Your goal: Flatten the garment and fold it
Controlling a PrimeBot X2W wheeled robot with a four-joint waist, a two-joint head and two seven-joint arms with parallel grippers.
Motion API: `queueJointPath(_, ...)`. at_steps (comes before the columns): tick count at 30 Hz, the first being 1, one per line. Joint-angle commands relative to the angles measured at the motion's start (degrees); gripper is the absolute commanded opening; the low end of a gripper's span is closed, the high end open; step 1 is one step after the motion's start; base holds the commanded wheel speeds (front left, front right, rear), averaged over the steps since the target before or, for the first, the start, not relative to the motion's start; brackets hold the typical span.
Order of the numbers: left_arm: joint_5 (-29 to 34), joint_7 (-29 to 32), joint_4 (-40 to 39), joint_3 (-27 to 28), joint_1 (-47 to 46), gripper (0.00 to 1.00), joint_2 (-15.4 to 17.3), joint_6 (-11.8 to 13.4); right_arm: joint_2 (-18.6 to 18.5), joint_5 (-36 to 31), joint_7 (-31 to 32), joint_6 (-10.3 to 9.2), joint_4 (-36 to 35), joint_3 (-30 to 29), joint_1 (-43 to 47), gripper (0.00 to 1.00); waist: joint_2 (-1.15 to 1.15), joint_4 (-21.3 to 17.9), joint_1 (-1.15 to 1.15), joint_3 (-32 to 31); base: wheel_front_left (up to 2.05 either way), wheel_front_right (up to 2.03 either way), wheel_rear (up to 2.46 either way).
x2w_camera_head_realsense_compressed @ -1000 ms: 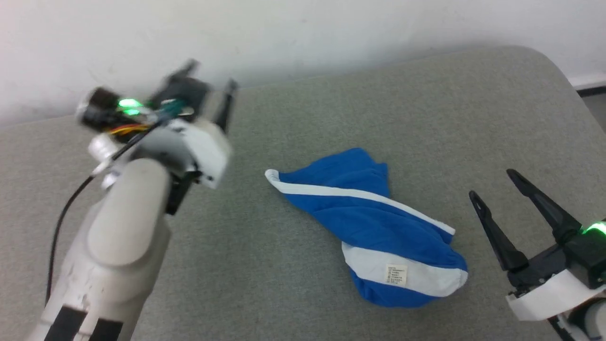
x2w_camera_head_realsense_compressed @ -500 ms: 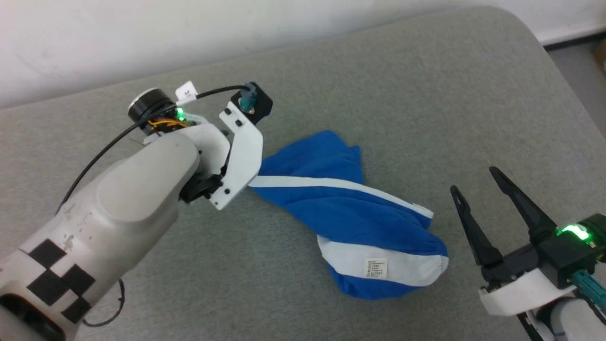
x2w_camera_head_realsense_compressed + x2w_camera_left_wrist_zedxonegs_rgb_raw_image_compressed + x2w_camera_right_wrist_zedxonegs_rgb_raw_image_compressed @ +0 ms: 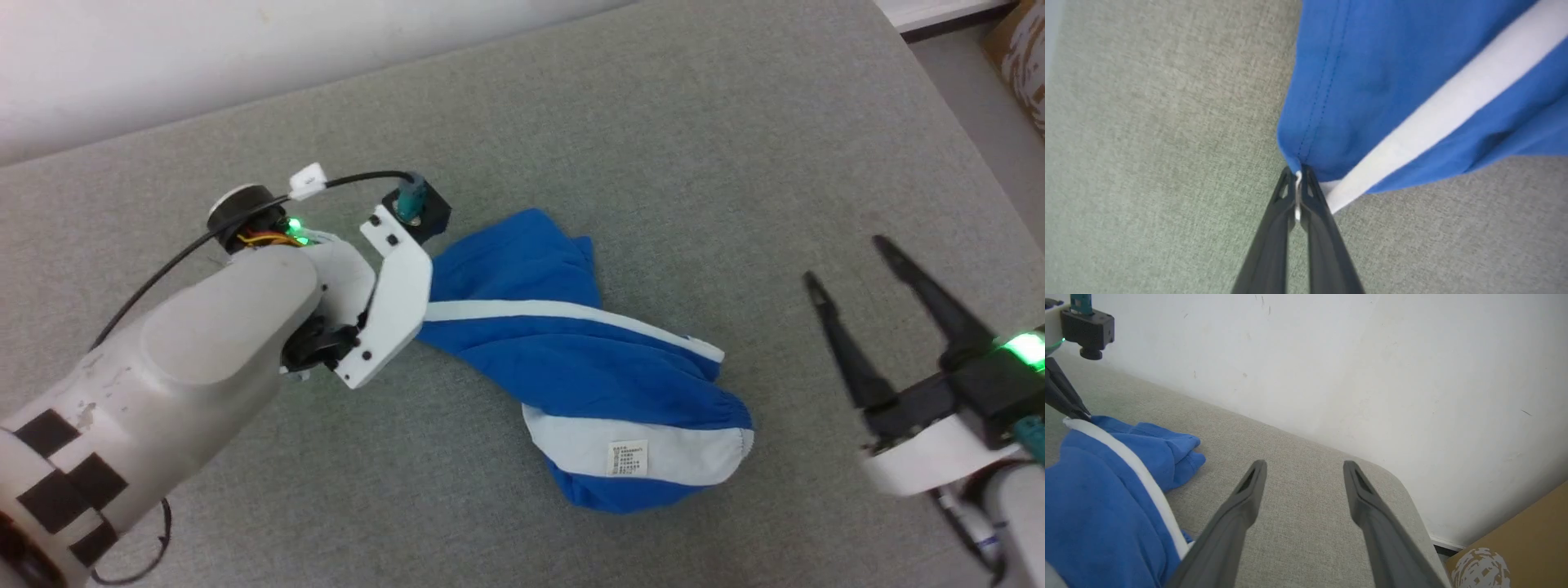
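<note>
Our left pincer (image 3: 1298, 173) is clamped on a white-trimmed corner of the blue garment (image 3: 588, 359), which lies crumpled mid-table (image 3: 653, 122). Our right pincer (image 3: 845, 260) gapes wide near the right edge, clear of the cloth.

Nothing here can be read. The white care label (image 3: 627, 458), at 5 o'clock on the garment (image 3: 571, 359), carries rows of dark print too small to read. The white tag (image 3: 308, 177) on the black cable (image 3: 359, 175), at 10 o'clock from the garment, bears a small dark mark, too blurred to read. The white print on the cardboard box (image 3: 1527, 539) is indistinct.
</note>
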Motion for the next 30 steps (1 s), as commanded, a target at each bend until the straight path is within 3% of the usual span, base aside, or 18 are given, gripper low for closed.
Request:
queueJointPath(1, -0.7, -2.4, 0.4, -0.5, 0.6, 0.0, 1.5, -0.1, -2.0, -0.3, -0.3, -0.12, 0.5, -0.1, -1.3, 1.0, 0.0, 1.7, 0.0, -1.9, 0.0, 0.0, 0.0)
queueJointPath(7, -2.4, -11.0, -1.3, 1.1, 0.9, 0.0, 4.1, -0.1, -11.9, 4.1, 5.2, -0.12, 0.2, 4.8, -4.1, 1.0, 0.0, 5.8, 0.0, -5.1, 0.0, 0.0, 0.0)
queueJointPath(13, -2.7, -13.9, -4.7, 1.8, 3.1, 0.0, 6.3, 1.2, -22.6, 15.7, 15.2, -0.12, -2.1, 16.9, -9.2, 1.0, 0.0, 9.5, 0.0, -5.6, 0.0, 0.0, 0.0)
queueJointPath(16, -2.9, -14.7, -6.5, 1.9, 4.2, 0.0, 6.8, 2.2, -25.6, 20.5, 18.3, -0.12, -2.0, 23.1, -13.9, 1.0, 0.0, 10.9, 0.0, -5.3, 0.0, 0.0, 0.0)
queueJointPath(20, -2.8, -15.0, -7.9, 1.8, 4.8, 0.0, 6.5, 3.1, -25.5, 25.2, 21.4, -0.12, 1.7, 31.4, -21.3, 1.0, 0.0, 12.7, 0.0, -4.6, 0.0, 0.0, 0.0)
queueJointPath(25, -2.3, -15.4, -8.2, 1.9, 4.1, 0.0, 5.6, 3.2, -22.4, 31.8, 26.2, -0.12, 10.0, 42.2, -29.7, 1.0, 0.0, 14.2, 0.0, -3.3, 0.0, 0.0, 0.0)
queueJointPath(30, -1.7, -15.8, -7.9, 1.9, 2.7, 0.0, 4.6, 3.0, -18.7, 36.3, 26.7, -0.12, 19.3, 51.1, -36.2, 1.0, 0.0, 15.3, 0.0, -1.4, 0.0, 0.0, 0.0)
